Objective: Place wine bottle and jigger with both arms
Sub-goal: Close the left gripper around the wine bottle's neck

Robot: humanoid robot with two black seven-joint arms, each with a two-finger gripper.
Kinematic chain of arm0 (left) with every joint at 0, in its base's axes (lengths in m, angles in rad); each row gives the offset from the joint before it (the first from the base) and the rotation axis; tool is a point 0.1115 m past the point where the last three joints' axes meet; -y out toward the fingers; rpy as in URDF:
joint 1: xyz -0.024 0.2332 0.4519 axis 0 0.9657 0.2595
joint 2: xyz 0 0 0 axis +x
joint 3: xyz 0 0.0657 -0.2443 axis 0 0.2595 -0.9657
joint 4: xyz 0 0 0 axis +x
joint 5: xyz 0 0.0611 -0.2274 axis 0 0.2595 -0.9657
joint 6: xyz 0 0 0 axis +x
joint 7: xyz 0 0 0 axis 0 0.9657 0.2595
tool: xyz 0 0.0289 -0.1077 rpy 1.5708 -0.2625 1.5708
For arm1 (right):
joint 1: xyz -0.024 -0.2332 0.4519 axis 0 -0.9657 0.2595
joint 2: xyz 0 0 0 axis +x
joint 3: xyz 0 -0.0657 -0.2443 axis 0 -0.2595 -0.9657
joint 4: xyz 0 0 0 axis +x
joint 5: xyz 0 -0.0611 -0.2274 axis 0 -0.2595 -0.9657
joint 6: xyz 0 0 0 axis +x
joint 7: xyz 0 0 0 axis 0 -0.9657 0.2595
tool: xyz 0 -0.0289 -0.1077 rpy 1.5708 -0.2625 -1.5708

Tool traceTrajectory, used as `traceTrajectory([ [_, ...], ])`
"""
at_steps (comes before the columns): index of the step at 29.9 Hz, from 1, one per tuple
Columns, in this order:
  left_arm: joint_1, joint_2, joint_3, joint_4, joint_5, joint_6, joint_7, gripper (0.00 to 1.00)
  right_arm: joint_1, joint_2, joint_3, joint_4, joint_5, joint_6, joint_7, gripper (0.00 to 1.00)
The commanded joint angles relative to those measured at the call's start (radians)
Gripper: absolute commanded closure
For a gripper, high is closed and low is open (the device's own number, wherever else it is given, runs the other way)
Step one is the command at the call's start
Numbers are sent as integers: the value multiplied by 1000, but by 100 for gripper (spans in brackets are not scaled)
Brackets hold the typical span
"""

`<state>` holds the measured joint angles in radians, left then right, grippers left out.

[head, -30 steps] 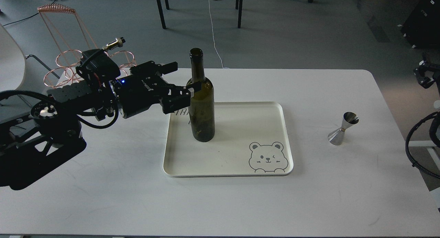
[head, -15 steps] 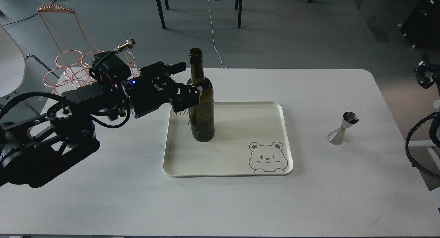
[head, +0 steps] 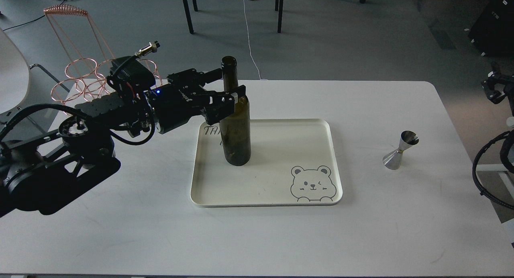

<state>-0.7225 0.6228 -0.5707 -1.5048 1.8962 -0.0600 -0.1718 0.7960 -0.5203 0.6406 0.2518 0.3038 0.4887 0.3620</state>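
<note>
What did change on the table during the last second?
The left gripper moved right, so its open fingers now straddle the bottle at the shoulder. Bottle, tray and jigger stayed put.

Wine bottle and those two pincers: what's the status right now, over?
Left pincer open, straddling the wine bottle at its shoulder. Bottle upright on the tray. Jigger untouched on the table, right. Right pincer out of view. Nothing blocking.
</note>
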Motion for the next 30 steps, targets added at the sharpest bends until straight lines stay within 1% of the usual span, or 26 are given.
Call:
traceTrajectory([
  [1, 0, -1, 0, 0, 0, 0, 0, 28, -1, 0, -1, 0, 0, 0, 0, 1],
  [3, 0, -1, 0, 0, 0, 0, 0, 29, -1, 0, -1, 0, 0, 0, 0, 1],
  [9, 0, -1, 0, 0, 21, 9, 0, 38, -1, 0, -1, 0, 0, 0, 0, 1],
  [24, -2, -3, 0, 6, 23, 22, 0, 39, -1, 0, -2, 0, 0, 0, 0, 1],
  [30, -2, -1, 0, 6, 26, 22, 0, 55, -1, 0, -2, 0, 0, 0, 0, 1],
])
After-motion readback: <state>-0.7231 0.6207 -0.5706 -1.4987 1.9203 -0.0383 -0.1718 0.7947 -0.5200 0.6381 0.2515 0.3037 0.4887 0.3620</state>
